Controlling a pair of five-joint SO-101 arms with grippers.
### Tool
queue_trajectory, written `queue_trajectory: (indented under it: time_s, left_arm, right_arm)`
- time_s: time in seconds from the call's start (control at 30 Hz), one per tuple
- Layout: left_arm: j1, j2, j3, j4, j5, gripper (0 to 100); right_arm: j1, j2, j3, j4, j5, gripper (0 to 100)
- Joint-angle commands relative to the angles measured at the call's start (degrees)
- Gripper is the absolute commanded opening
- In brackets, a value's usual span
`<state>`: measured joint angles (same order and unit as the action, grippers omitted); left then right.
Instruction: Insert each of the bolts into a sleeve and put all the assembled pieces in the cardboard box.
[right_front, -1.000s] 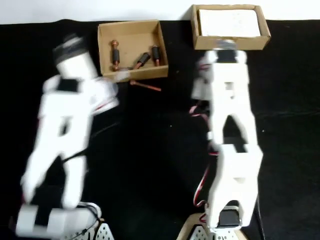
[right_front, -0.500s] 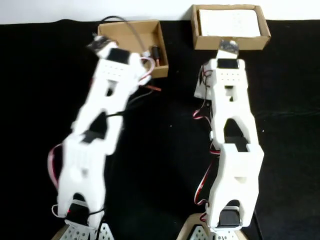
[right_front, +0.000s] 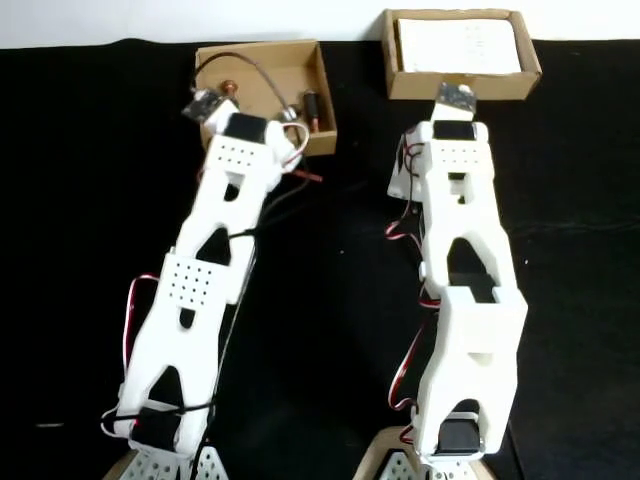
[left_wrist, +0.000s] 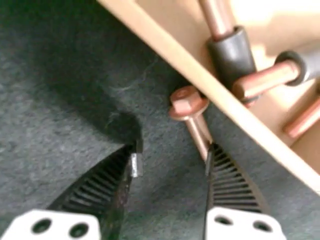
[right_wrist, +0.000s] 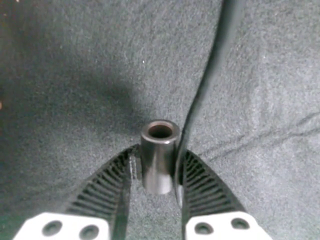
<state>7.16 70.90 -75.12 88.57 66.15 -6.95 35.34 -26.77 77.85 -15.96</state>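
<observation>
Left wrist view: my left tool (left_wrist: 171, 152) released, jaws spread. Loose bolt (left_wrist: 190, 107) lies on dark surface (left_wrist: 60, 90), shaft beside one finger, head just beside cardboard box (left_wrist: 162, 44) outer wall. Assembled pieces (left_wrist: 232, 50) sit inside box. Right wrist view: my right tool (right_wrist: 157, 156) clenched on black sleeve (right_wrist: 160, 165), bore facing camera.

Loose bolt (left_wrist: 189, 112) shank end hidden behind left gripper (left_wrist: 172, 156); cardboard box (right_front: 262, 48) contents partly covered by left arm (right_front: 240, 190).
</observation>
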Motion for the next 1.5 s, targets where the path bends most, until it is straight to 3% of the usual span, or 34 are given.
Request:
queue_trajectory:
  time_s: [0.0,0.33,0.6,0.83,0.97,1.13,1.23,1.47]
  left_arm:
    - [-1.4,1.7,-2.6,-0.4,0.5,21]
    - [-0.4,3.0,-7.6,-2.5,0.5,21]
    - [-0.6,3.1,-0.8,-2.2,-1.0,17]
    - [-0.2,2.7,-1.5,3.0,-12.0,6]
    - [-0.1,2.6,-4.2,10.2,-21.1,1]
    - [0.0,1.3,-5.3,13.5,-39.1,1]
    - [2.5,-4.7,3.2,13.5,-46.3,1]
    - [8.4,-30.5,34.1,13.1,-54.1,1]
  right_arm:
    - [-0.2,-0.5,-0.2,-0.6,0.2,4.2]
    - [-0.4,-0.5,-0.2,-0.9,0.2,4.2]
    - [-0.4,-0.5,-0.2,-0.8,0.2,4.2]
    - [-0.3,-0.9,-0.7,0.0,0.4,4.1]
    - [-2.0,-2.4,-0.8,5.1,0.3,4.1]
    - [-4.4,-8.7,-0.7,14.3,0.6,4.1]
    - [-4.4,-13.0,-0.4,18.2,0.6,4.1]
    - [-4.3,-26.7,5.0,23.0,0.7,4.0]
